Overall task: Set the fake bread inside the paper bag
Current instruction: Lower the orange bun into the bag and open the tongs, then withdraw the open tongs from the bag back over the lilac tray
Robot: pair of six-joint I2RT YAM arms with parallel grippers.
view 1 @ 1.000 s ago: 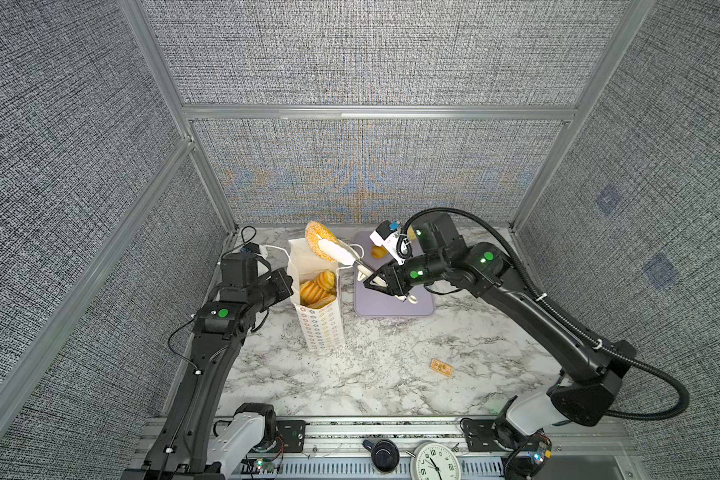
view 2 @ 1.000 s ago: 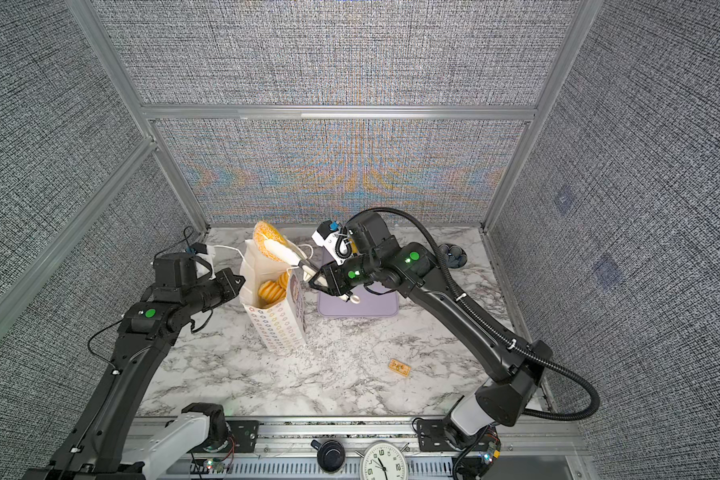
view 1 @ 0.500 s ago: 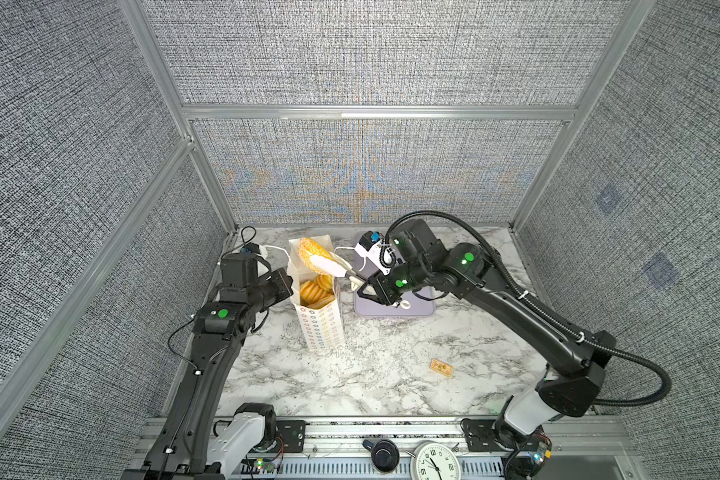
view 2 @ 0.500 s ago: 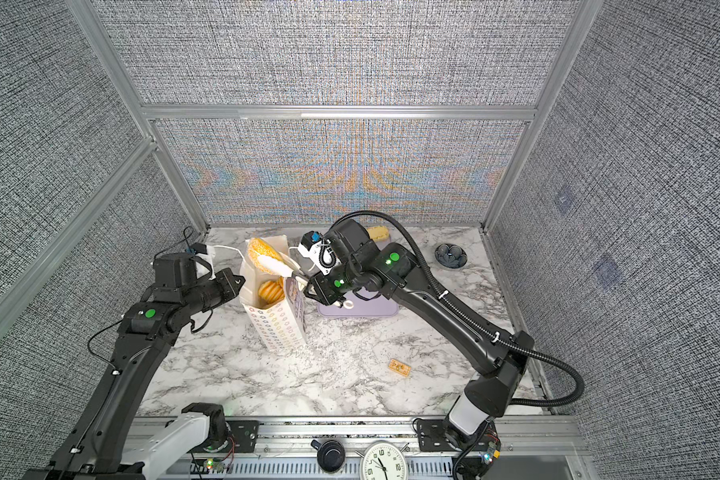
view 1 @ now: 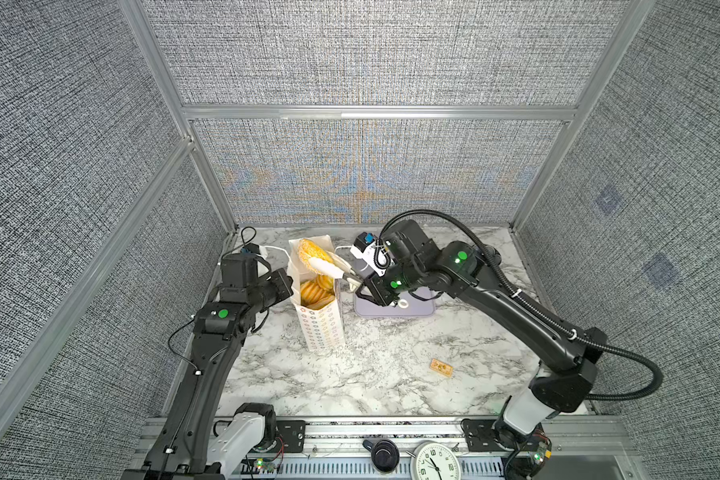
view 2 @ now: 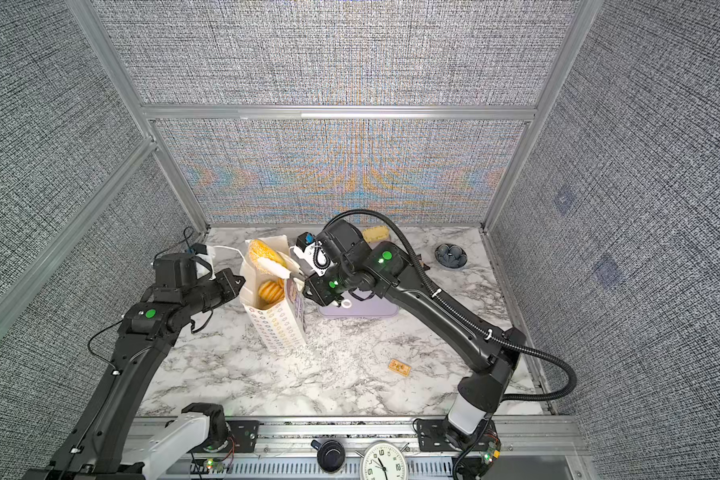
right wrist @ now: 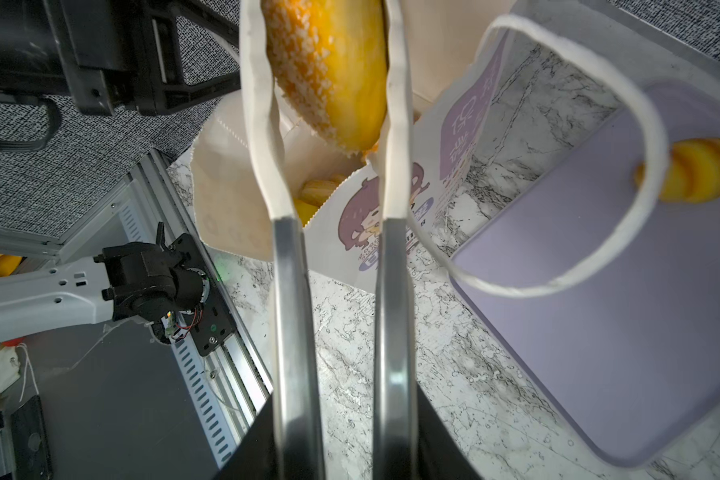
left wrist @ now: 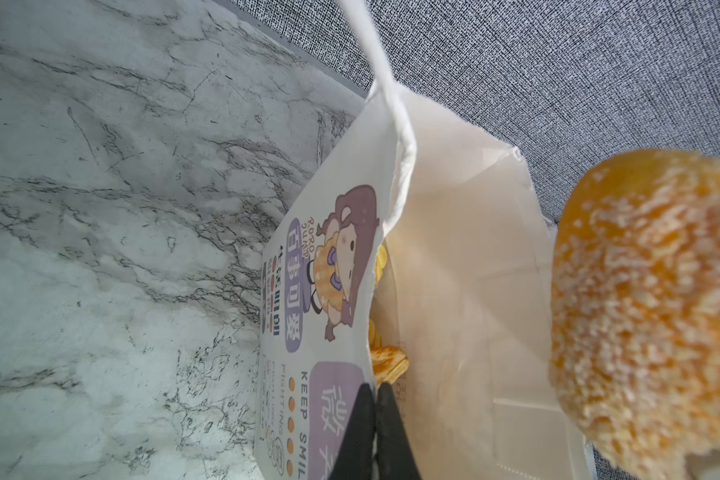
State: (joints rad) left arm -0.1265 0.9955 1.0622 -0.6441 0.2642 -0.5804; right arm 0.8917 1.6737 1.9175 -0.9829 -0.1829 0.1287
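Observation:
The paper bag [view 1: 321, 324] [view 2: 281, 328] stands upright at centre left with its mouth open, and several golden loaves [view 1: 316, 291] [view 2: 269, 291] lie inside. My left gripper [view 1: 289, 286] [left wrist: 377, 390] is shut on the bag's left rim. My right gripper [view 1: 323, 266] [right wrist: 323, 25], with long white-tipped fingers, is opening to let go of a seeded bun [view 1: 310, 253] [view 2: 262, 251] [right wrist: 329, 66]. The bun hangs just over the far end of the bag mouth. A croissant [right wrist: 699, 170] lies on the lavender tray [right wrist: 599, 311]. Another loaf [view 2: 375, 235] sits at the back.
The lavender tray [view 1: 416, 307] [view 2: 375, 309] lies right of the bag, under my right wrist. A small tan packet [view 1: 441, 368] [view 2: 400, 368] lies at front right. A dark dish [view 2: 451, 254] sits at back right. The bag's cord handle [right wrist: 641, 137] loops near my right fingers.
My right gripper has lowered the seeded bun a little over the bag's mouth. My left gripper has kept its hold on the rim.

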